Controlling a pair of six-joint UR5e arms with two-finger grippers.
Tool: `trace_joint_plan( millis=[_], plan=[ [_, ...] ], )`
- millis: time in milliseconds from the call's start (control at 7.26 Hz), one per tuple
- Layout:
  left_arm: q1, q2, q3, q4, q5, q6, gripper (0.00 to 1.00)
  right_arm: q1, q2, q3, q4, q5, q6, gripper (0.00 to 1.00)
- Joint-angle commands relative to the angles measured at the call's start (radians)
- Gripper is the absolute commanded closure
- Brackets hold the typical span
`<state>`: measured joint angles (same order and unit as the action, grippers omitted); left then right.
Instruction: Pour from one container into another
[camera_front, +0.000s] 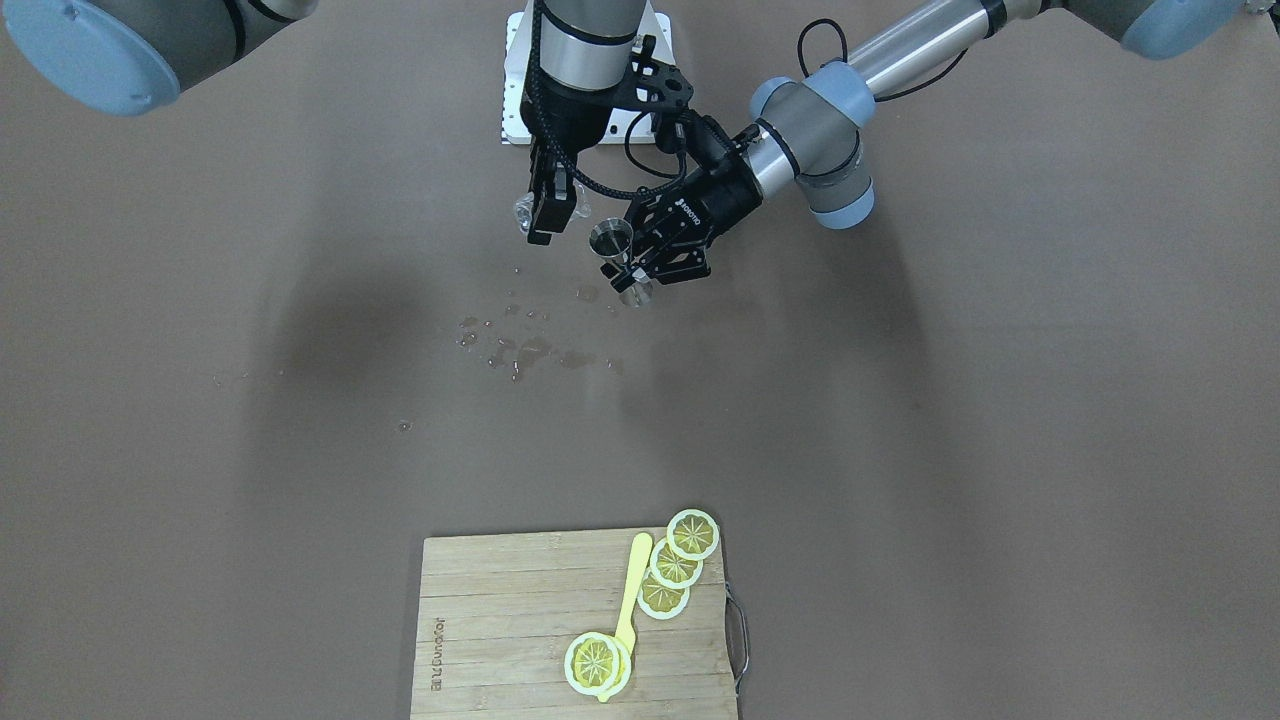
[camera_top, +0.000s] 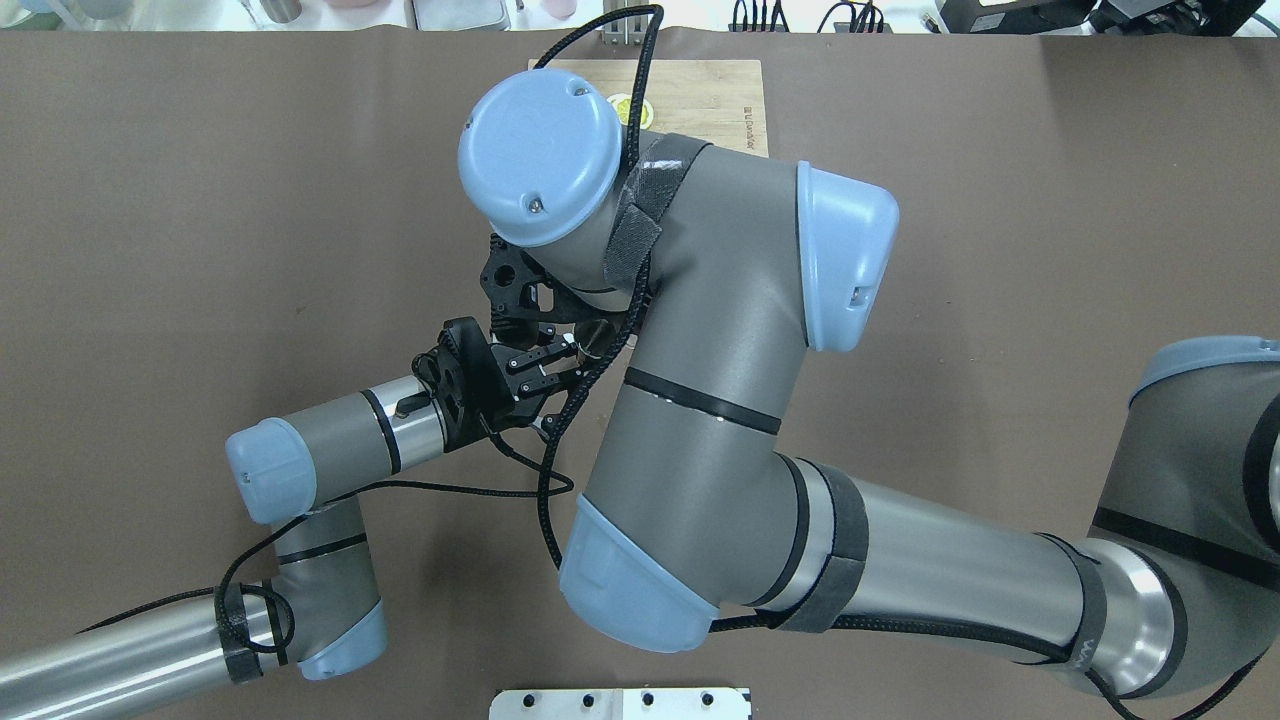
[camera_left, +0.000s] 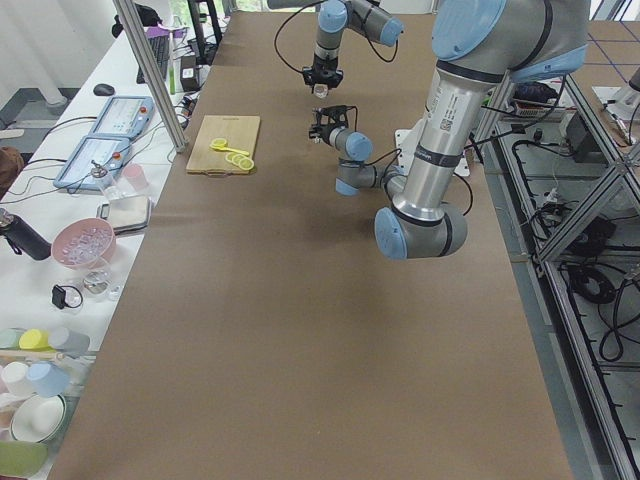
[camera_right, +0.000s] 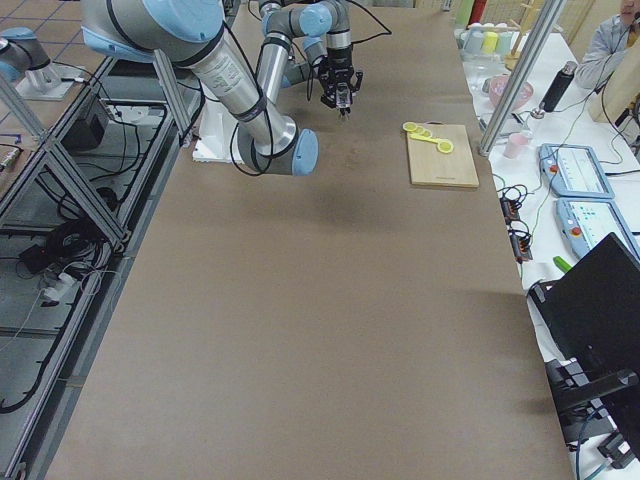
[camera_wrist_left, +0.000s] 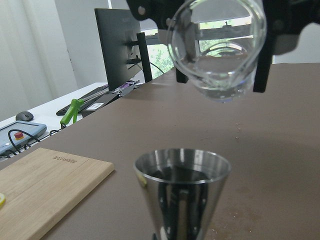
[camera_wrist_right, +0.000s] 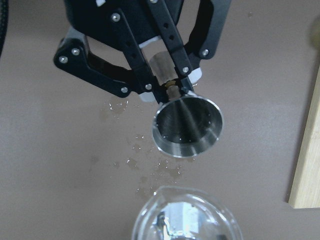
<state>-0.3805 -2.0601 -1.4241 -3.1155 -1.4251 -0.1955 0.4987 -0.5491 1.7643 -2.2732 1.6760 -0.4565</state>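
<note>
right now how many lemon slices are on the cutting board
5 lemon slices: three overlap in a row by the cutting board's handle edge; two overlap at the yellow utensil's end. Others may be stacked beneath.

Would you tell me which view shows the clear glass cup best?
The left wrist-mounted view: the glass cup fills the top, sharp, tilted above the jigger. The right wrist-mounted view crops it to its rim; the front-facing view shows a faint glint in the right gripper; overhead, the arm hides it.
</note>
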Motion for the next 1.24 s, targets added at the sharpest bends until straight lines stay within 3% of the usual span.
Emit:
trace_joint_plan(
  millis=[0, 1101],
  plan=[
    [0.000, 0.000, 0.001, 0.000, 0.000, 0.001, 1.00, -0.003, 0.018, -0.023, -0.003, -0.002, -0.005, 1.00],
    [0.003, 0.000, 0.001, 0.000, 0.002, 0.001, 1.00, -0.009, 0.057, -0.075, -0.029, -0.028, -0.036, 1.00]
  ],
)
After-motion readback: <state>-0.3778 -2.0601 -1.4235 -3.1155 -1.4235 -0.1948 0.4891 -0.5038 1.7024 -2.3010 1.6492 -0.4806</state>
